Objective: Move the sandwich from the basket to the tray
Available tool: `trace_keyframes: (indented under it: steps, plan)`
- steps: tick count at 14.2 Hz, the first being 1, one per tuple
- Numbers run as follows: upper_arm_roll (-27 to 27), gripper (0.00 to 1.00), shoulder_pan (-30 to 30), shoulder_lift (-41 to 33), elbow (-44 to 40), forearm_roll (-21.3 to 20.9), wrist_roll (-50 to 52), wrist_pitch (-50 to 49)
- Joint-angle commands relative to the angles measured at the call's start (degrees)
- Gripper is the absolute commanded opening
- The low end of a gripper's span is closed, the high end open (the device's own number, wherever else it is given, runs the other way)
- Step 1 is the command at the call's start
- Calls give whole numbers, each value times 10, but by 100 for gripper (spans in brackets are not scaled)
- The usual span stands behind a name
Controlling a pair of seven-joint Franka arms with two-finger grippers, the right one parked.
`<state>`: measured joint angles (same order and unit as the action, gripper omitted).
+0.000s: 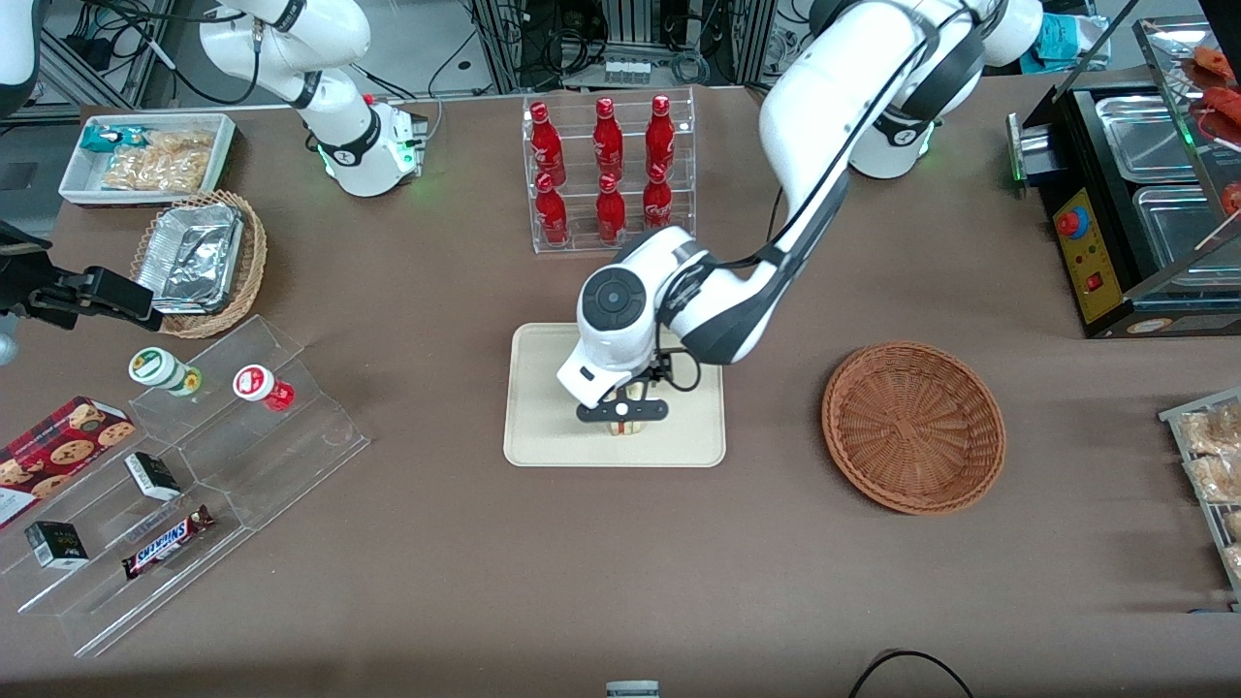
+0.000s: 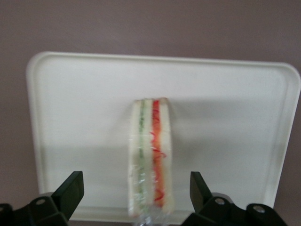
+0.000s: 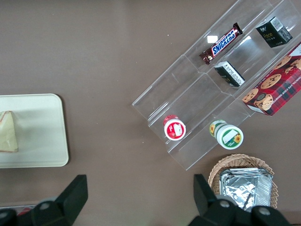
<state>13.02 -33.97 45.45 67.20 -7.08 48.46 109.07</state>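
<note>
A foil container (image 1: 189, 257) sits in a tan basket (image 1: 247, 276) toward the parked arm's end of the table (image 1: 446, 543), with a clear stepped stand (image 1: 194, 485) holding a chocolate bar (image 1: 167, 541) nearer the front camera. At the table's middle lies the tray (image 1: 543, 407), and a rack of red bottles (image 1: 606, 174) stands farther from the camera. The sandwich (image 2: 150, 155) rests on the tray, near the tray's middle. The gripper (image 1: 622, 411) hangs just above it with its fingers (image 2: 70, 190) spread wide, one on each side of the sandwich and touching neither face. The reddish-brown basket (image 1: 913, 425) lies toward the working arm's end, apart from the tray.
</note>
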Motion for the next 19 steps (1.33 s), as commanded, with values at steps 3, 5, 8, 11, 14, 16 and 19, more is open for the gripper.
trace_keyframes:
  steps: [3,5,8,11,14,16,19]
  plan:
    - [3,99,100,-182,138,3,-74,-39]
    - [3,99,140,-232,195,2,-95,-39]
    - [3,99,202,-300,257,4,-187,-61]
    - [3,99,279,-352,273,44,-302,-140]
    - [3,100,342,-393,271,60,-381,-195]
    - [1,100,376,-418,268,71,-406,-219]
    - [-2,100,386,-439,259,69,-408,-224]
